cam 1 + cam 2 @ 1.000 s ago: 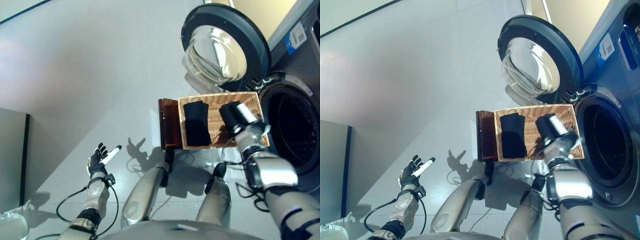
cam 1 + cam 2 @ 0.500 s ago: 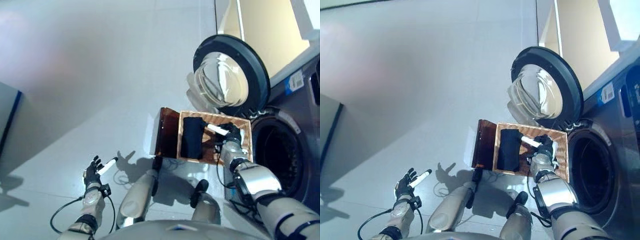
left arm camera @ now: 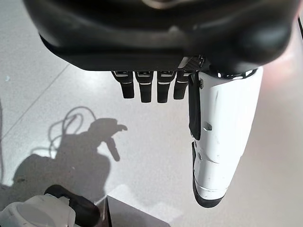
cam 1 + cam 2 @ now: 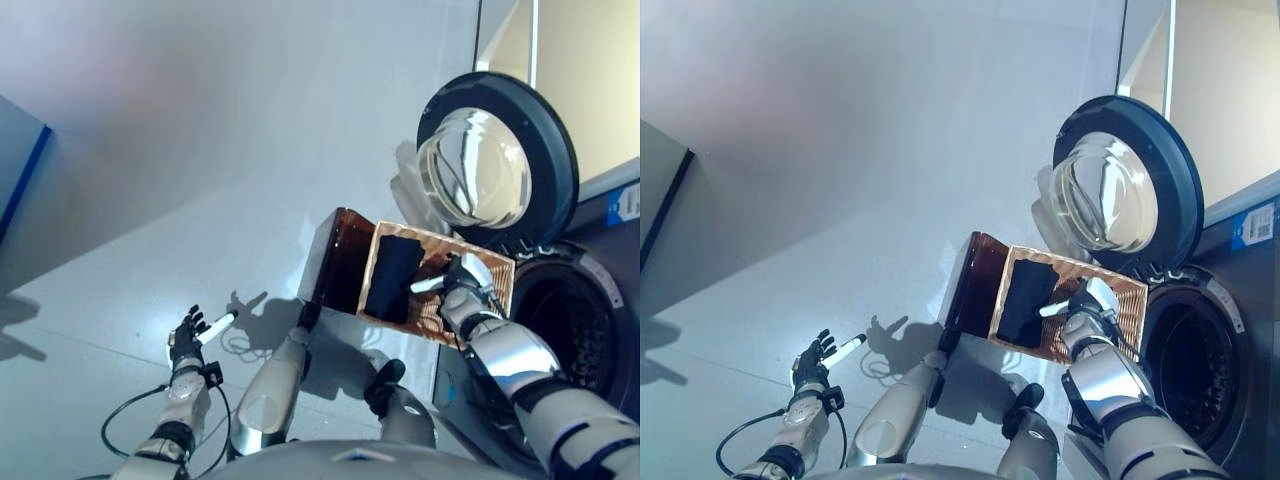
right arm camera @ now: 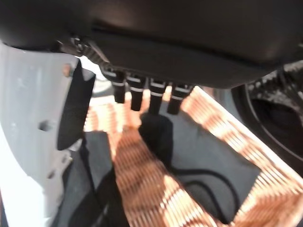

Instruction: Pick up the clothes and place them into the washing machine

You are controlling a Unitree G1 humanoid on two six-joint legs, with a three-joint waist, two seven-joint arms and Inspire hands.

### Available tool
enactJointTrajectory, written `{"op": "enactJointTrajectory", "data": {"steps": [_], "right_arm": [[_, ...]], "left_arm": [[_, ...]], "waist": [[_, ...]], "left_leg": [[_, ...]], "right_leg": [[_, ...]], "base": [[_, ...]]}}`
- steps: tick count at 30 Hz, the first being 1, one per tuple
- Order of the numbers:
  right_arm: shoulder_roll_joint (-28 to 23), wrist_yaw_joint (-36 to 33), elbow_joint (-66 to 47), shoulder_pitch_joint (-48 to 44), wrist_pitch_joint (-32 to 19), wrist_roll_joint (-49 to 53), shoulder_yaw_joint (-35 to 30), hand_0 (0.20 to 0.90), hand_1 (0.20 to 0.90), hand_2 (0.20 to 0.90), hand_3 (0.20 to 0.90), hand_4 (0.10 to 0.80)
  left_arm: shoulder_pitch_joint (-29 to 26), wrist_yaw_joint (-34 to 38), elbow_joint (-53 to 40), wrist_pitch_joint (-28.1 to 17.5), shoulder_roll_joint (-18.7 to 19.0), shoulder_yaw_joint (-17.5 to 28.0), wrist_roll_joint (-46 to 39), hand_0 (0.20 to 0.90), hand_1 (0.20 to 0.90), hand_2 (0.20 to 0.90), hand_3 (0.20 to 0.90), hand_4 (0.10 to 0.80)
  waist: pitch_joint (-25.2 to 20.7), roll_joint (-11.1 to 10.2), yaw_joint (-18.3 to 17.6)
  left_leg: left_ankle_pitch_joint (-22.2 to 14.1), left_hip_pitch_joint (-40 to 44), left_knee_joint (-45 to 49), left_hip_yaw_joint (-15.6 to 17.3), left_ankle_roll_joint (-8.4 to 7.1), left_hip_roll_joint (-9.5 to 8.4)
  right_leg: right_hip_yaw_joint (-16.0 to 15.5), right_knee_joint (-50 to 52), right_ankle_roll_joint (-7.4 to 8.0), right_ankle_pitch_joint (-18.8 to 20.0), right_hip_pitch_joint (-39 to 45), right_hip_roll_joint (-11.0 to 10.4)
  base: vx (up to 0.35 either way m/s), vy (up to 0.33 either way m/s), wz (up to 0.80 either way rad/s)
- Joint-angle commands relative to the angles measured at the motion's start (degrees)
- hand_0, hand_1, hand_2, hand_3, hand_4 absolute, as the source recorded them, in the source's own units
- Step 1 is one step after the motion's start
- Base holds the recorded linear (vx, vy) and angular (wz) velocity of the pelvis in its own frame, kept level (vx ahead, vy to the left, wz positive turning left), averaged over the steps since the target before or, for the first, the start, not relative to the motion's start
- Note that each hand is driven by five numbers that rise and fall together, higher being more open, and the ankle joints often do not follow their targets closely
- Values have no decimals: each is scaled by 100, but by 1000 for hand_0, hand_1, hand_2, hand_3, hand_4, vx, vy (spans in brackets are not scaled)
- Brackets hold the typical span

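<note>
A dark cloth (image 4: 392, 278) lies in the left part of a woven basket (image 4: 450, 243), which stands in front of the washing machine. My right hand (image 4: 465, 290) hovers open over the basket's right part, its white-covered thumb reaching toward the cloth. In the right wrist view its fingers (image 5: 137, 92) are straight above a second dark cloth, with the first beside the thumb and nothing held. My left hand (image 4: 186, 342) hangs open and empty low at the left, over bare floor (image 3: 71, 94).
The washing machine's round door (image 4: 497, 165) stands open beyond the basket, and the dark drum opening (image 4: 580, 330) is at its right. A brown stand (image 4: 340, 262) adjoins the basket's left side. A grey panel with a blue edge (image 4: 20, 160) is far left.
The camera has swung, shifting the whole picture. My right hand stays over the basket, and its thumb has turned from pointing away to pointing at the dark cloth. The left hand stays open.
</note>
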Motion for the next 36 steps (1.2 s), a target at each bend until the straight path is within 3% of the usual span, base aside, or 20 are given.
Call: {"op": "enactJointTrajectory", "data": {"steps": [1,8,22,27,30,36], "right_arm": [[-871,-371,139,-334,123,-156,135,900,900,900,900,800],[-1428,-353,152,-110,176,-210,-91,900,900,900,900,800],[-1747,-386,198,-83,246,-174,-178,900,900,900,900,800],[-1564,-495,113,-720,246,15,60,900,900,900,900,800],[-1420,-501,-7,-1147,237,149,337,900,900,900,900,800],[-1317,-496,-156,-1720,272,201,766,900,900,900,900,800]], "left_arm": [[-125,252,-260,-136,286,250,172,900,900,900,900,800],[-63,253,-368,-120,223,204,265,900,900,900,900,800],[-58,244,-616,-153,127,118,97,900,900,900,900,800],[-233,357,-583,-244,204,197,-299,900,900,900,900,800],[-285,400,-588,-320,257,364,-659,900,900,900,900,800],[-267,492,-839,-477,304,668,-1018,900,900,900,900,800]], "waist": [[151,257,121],[192,439,52],[315,706,-88],[501,692,-270],[585,613,-451],[686,529,-572]], "left_leg": [[-488,-194,368,180,-353,-43],[-510,-253,457,239,-339,-60],[-551,-704,773,388,-292,-122],[-906,-1416,1707,560,-225,-179],[-1328,-1971,2623,651,-137,-199],[-1760,-2468,3407,762,-48,-191]], "right_leg": [[140,35,-285,-146,295,100],[220,138,-291,-156,184,63],[412,456,-329,-210,-342,-28],[677,1357,-425,-472,-1090,-109],[962,2223,-530,-807,-1700,-121],[1135,3011,-638,-1172,-2248,-187]], "base": [[0,0,0],[0,0,0],[-25,13,-6],[-45,70,6],[-19,88,-15],[7,50,-11]]}}
